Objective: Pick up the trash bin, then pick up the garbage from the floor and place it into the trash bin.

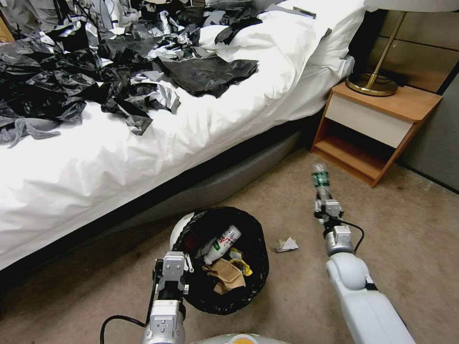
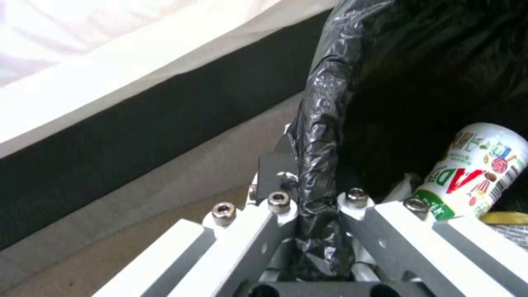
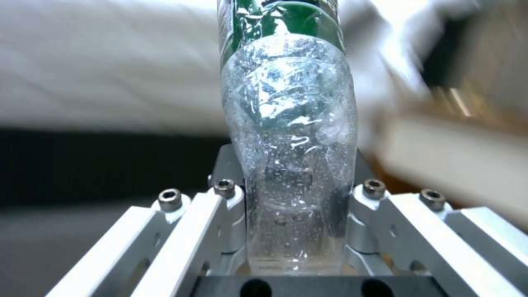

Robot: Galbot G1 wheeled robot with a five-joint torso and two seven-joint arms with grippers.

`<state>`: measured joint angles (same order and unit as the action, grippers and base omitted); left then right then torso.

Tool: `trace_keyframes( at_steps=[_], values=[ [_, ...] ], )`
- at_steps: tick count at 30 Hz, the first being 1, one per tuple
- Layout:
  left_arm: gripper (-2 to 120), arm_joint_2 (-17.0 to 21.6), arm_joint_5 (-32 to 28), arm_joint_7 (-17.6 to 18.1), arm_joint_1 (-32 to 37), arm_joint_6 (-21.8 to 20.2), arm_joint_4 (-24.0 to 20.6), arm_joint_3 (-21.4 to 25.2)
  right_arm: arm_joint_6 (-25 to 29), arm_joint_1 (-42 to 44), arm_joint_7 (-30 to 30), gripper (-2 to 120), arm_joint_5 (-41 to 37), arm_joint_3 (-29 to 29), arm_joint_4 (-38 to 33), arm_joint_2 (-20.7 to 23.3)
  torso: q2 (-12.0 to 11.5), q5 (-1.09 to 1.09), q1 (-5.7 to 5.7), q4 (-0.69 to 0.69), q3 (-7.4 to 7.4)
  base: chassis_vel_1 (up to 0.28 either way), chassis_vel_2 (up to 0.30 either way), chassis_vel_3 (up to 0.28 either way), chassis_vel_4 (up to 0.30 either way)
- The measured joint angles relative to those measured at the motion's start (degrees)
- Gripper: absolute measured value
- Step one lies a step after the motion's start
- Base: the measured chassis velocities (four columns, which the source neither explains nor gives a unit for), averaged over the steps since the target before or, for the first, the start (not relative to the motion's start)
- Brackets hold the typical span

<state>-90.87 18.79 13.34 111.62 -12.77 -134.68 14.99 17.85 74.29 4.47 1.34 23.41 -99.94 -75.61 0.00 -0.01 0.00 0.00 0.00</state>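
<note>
A small round white trash bin (image 1: pixel 179 232) with a black liner bag (image 1: pixel 248 267) over its rim is held above the carpet beside the bed. Inside lie a white bottle with a green-and-red label (image 1: pixel 221 244), a crumpled brown paper bag (image 1: pixel 225 275) and a yellow wrapper (image 1: pixel 245 267). A crumpled white tissue (image 1: pixel 286 245) lies on the carpet just beside the bin. A clear plastic bottle with a green label (image 1: pixel 321 183) stands held above the floor.

The trash bin (image 1: pixel 178 232) is smooth white plastic under a crinkled, glossy black liner bag (image 2: pixel 321 123). Both pincers are matt brushed metal with steel bolts. The bottle (image 3: pixel 288 136) is clear, dented plastic with a shiny green label. The floor (image 1: pixel 406 239) is rough beige carpet, the bed (image 1: pixel 119 157) soft white cloth, and the nightstand (image 1: pixel 411 102) smooth wood.
</note>
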Motion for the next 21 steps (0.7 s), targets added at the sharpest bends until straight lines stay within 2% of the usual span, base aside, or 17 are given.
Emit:
trace_keyframes(
  at_steps=[2, 3, 6, 7, 9, 12, 21],
  values=[
    [0, 0.1, -0.1, 0.0, 0.0, 0.0, 0.3, 0.0, 4.6, 4.0, -4.7, 19, 3.9, -2.4, -6.1, 0.0, 0.0, -0.02, 0.0, 0.0, 0.0, 0.0, 0.0, 0.0, 0.0],
    [0, 0.1, -0.1, 0.0, 0.0, 0.0, 0.3, 0.0, 4.6, 4.0, -4.7, 19, 3.9, -2.4, -6.1, 0.0, 0.0, -0.02, 0.0, 0.0, 0.0, 0.0, 0.0, 0.0, 0.0],
    [0, 0.2, -0.3, 0.0, -0.1, 0.0, 0.4, 0.1, 9.9, 7.9, -12.0, 19, 5.0, -5.6, -8.5, 0.5, 0.0, 0.0, -0.01, -0.01, 0.0, 0.0, 0.0, 0.0, 0.0],
    [0, 0.2, -0.3, 0.0, -0.1, 0.0, 0.4, 0.1, 9.9, 7.9, -12.0, 19, 5.0, -5.6, -8.5, 0.5, 0.0, 0.0, -0.01, -0.01, 0.0, 0.0, 0.0, 0.0, 0.0],
    [0, 0.3, -0.4, 0.0, -0.2, 0.0, 0.5, 0.1, 13.6, 9.5, -15.9, 19, 6.8, -7.2, -7.9, 0.9, 0.0, 0.01, 0.0, 0.0, 0.0, 0.0, 0.0, 0.0, 0.0],
    [0, 0.4, -0.6, 0.0, -0.3, 0.0, 0.5, 0.0, 16.2, 10.8, -18.5, 19, 8.6, -8.5, -5.5, 1.0, 0.0, 0.02, 0.0, 0.0, 0.0, 0.0, 0.0, 0.0, 0.0],
    [0, 0.5, -0.6, 0.0, -0.6, 0.0, 0.6, -0.5, 17.1, 11.8, -19.2, 19, 11.0, -9.8, -2.7, 0.0, 0.0, 0.01, 0.0, 0.0, 0.0, 0.0, 0.0, 0.0, 0.0]
  ],
)
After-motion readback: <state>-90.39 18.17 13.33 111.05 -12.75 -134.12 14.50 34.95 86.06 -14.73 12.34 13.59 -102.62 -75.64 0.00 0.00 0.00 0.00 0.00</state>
